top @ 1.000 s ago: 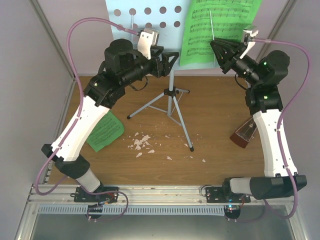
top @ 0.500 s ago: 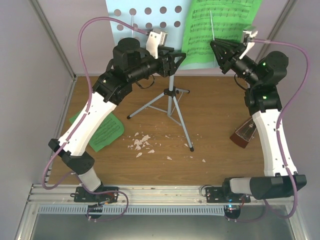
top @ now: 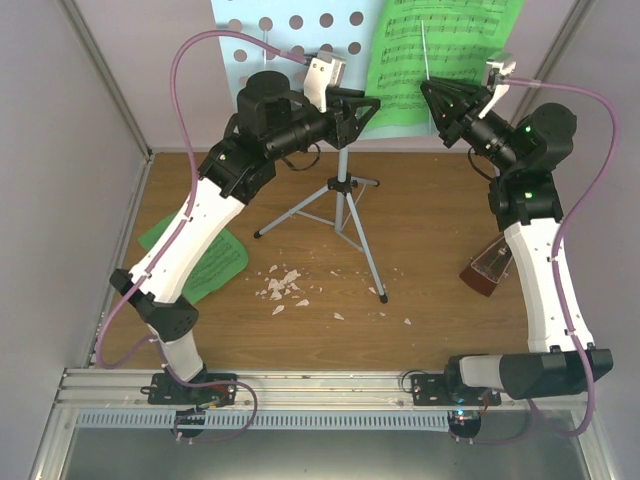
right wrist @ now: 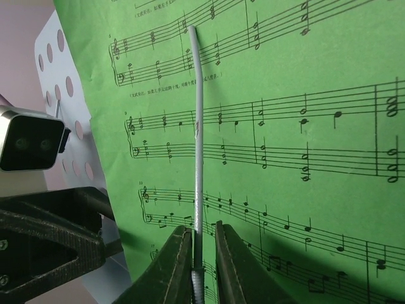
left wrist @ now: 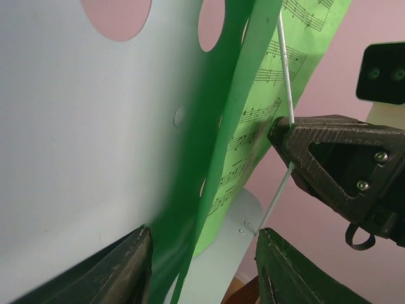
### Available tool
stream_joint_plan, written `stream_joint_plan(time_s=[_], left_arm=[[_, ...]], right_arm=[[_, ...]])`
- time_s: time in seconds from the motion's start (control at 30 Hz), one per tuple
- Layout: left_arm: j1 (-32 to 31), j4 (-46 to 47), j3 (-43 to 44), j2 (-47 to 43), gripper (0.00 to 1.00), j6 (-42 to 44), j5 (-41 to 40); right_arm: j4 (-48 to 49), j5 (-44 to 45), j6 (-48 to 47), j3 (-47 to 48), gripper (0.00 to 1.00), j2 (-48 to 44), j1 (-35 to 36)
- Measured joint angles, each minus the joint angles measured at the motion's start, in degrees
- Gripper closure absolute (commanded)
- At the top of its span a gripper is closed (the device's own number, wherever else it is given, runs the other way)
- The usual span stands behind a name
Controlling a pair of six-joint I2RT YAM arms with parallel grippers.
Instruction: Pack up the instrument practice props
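My left arm reached up and across to the stand [left wrist: 63, 158], the left gripper [left wrist: 202, 272] with jaws apart around the sheet [left wrist: 253, 126]'s edge. My right arm stood raised, the right gripper [right wrist: 198, 266] with its fingers around the wire [right wrist: 196, 126] lying over that sheet. The metronome [top: 487, 268] sat on the table [top: 430, 240] beside my right arm.

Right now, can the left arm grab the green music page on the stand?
Probably yes. The left gripper is open with the edge of the green page between its fingers. The right gripper has its fingers around the white wire lying across the page, which might pin it.
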Motion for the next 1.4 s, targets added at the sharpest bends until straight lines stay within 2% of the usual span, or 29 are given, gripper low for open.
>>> stream_joint_plan(time_s=[0.13, 0.27, 0.33, 0.4, 0.47, 0.67, 1.13, 1.3, 1.4], left_arm=[[0.02, 1.07, 0.61, 0.83, 0.58, 0.04, 0.92], [0.02, 1.57, 2.71, 2.49, 0.68, 0.09, 1.6], [0.02, 1.86, 3.02, 2.99, 0.78, 0.11, 1.9], [0.07, 1.86, 3.02, 3.21, 0.9, 0.22, 2.05], [0.17, 1.86, 3.02, 3.3, 0.96, 0.33, 2.08], [0.22, 1.86, 3.02, 3.3, 1.0, 0.22, 1.9], [0.24, 1.84, 2.95, 3.28, 1.0, 0.2, 1.46], [0.98, 1.79, -1.22, 0.37, 1.0, -0.48, 1.73], [2.6, 1.73, -7.21, -4.31, 1.0, -1.79, 2.64]], right_arm=[[0.07, 0.0, 0.13, -0.04, 0.87, 0.0, 0.0], [0.22, 0.0, 0.15, -0.13, 0.87, 0.0, 0.0], [0.39, 0.0, 0.15, -0.22, 0.89, 0.0, 0.0], [0.44, 0.0, 0.15, -0.24, 0.97, 0.0, 0.0], [0.87, -0.2, 0.15, -0.33, 1.0, 0.0, 0.02], [6.16, -0.68, -0.52, -4.28, 0.99, -1.2, 0.0], [13.84, -0.59, -2.54, -8.9, 0.99, -2.6, 0.02], [14.1, -0.15, -2.51, -9.01, 0.99, -2.6, 0.02], [14.1, 0.39, -2.51, -9.05, 1.0, -2.6, 0.02]])
